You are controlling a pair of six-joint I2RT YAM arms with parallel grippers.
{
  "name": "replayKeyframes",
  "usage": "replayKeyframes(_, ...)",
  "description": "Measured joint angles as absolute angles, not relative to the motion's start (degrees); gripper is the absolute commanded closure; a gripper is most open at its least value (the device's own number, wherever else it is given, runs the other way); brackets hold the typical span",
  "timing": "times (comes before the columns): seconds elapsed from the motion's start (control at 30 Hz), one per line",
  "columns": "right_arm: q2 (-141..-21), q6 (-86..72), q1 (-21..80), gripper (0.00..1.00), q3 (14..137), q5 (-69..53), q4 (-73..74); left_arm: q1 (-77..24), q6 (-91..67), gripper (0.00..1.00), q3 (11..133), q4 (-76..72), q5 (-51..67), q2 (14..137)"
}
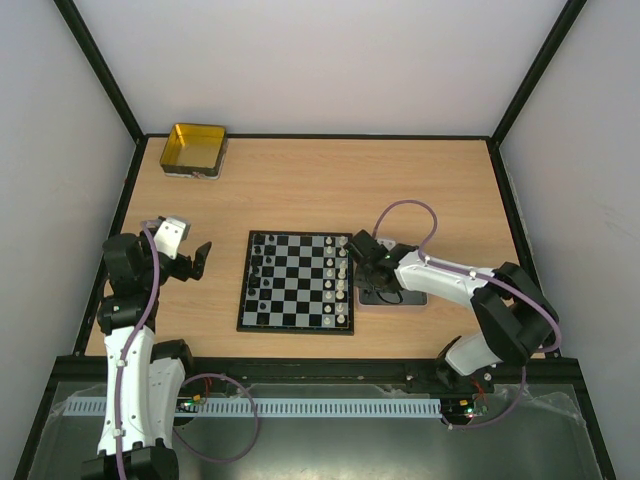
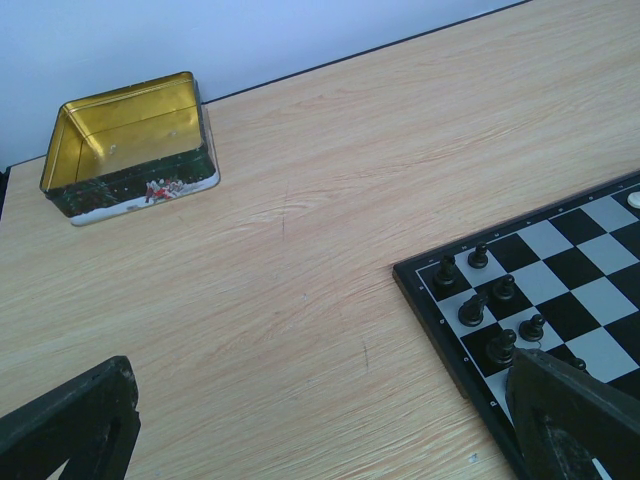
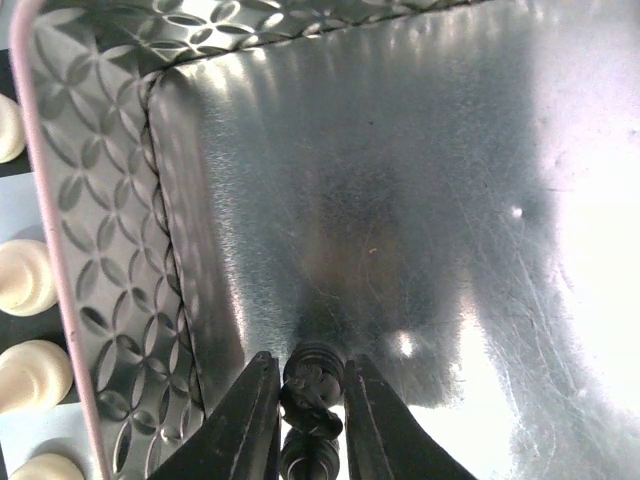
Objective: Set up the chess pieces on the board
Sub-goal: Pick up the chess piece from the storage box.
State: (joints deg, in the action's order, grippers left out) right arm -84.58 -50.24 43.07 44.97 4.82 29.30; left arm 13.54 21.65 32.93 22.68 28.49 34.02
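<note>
My right end effector point(image 3: 310, 365) is down inside the metal tray point(image 3: 110, 200), clenched on a black piece point(image 3: 312, 388): a finger presses each side of it, and the piece stands on the shiny tray floor near the patterned wall. Past that wall, on the left, I see the rounded tops of white pieces point(image 3: 25, 280) on the board.

My left end effector point(image 2: 320, 375) is released, fingers spread wide with nothing between them. It hangs over bare wood to the left of the board point(image 1: 296, 282), apart from it.

The surface point(image 1: 400, 190) is pale wood grain, edged by a thin black frame point(image 1: 100, 70). Plain white walls point(image 1: 330, 50) close it in on the far side and both flanks.

The board lies flat near the middle of the surface. Black pieces point(image 1: 262, 265) stand along its two left columns and the white ones along its two right columns; the squares between are bare. The tray sits just beside the board's right edge, mostly covered by my right arm in the overhead view. A gold-lined tin point(image 1: 193, 150), open and with dark printed sides, rests in the far left corner, well apart from the board.

My right arm reaches from the near right across the tray, and its purple cable loops above it.
</note>
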Motion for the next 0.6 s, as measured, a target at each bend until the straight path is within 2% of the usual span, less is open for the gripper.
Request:
replayKeyframes(0.2,-84.71,-49.87,42.37,0.98,44.51,4.8,29.1,13.54,21.65,0.01,32.93,22.65,28.49,34.04)
replayKeyframes(0.6,-83.81,-49.89,42.46,0.98,46.63,6.61,33.06,13.54,21.67,0.01,32.93,22.68,28.49,34.2)
